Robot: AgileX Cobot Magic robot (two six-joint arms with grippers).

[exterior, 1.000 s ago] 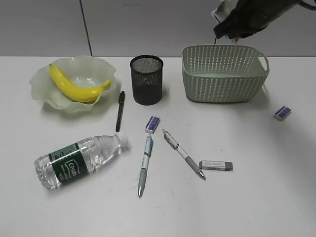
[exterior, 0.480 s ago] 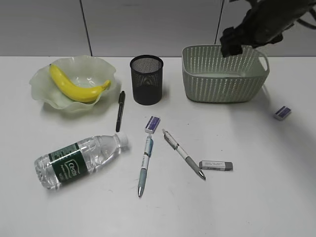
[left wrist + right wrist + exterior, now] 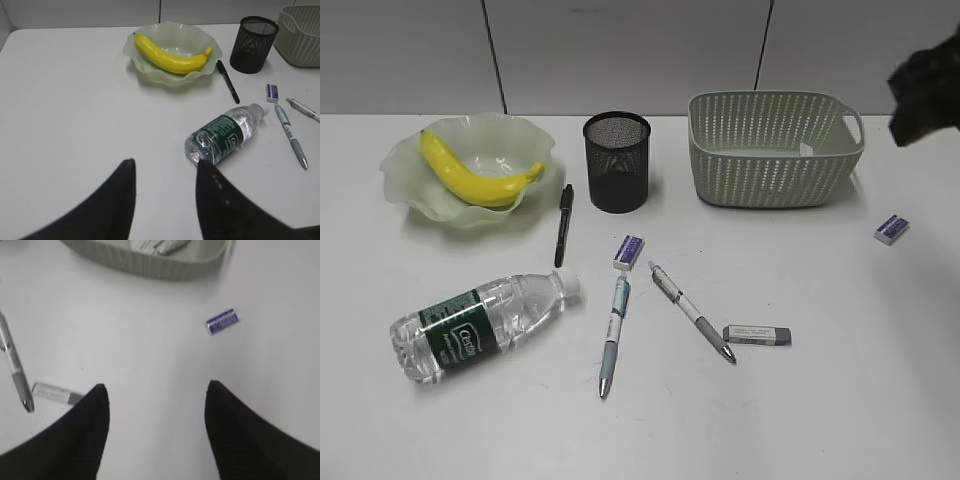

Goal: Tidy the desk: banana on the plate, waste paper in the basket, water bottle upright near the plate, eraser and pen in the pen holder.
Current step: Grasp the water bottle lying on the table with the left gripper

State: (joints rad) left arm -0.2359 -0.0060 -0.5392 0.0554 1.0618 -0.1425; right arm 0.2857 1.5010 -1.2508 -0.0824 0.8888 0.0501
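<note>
White tabletop [image 3: 840,400], both claws empty. Left claw [image 3: 165,172] spread apart, hovering over bare tabletop just short of the water bottle's base. Right claw [image 3: 156,392] also spread wide, nothing between the fingers, hanging above bare surface between a grey eraser [image 3: 56,393] and a blue-labelled eraser [image 3: 222,321]; in the exterior view only a dark blur of that arm shows at the right edge.

Banana [image 3: 475,172] lies in the plate [image 3: 405,185] at far left. Water bottle [image 3: 485,324] lies on its side in front of the plate, cap toward the middle — not upright. Pen holder [image 3: 617,160] stands upright between plate and basket [image 3: 775,150]. Waste paper [image 3: 157,245] sits inside the basket, seen in the right wrist view.

Black pen [image 3: 562,223] lies just left of the pen holder. Blue-grey pen [image 3: 613,332] and silver pen [image 3: 692,311] lie in front of it, angled apart, and a small blue-and-white eraser [image 3: 629,251] sits at the top end of the blue-grey pen — touching or not, cannot tell. The grey eraser is just right of the silver pen's tip. The blue-labelled eraser sits alone at far right, near the basket.
</note>
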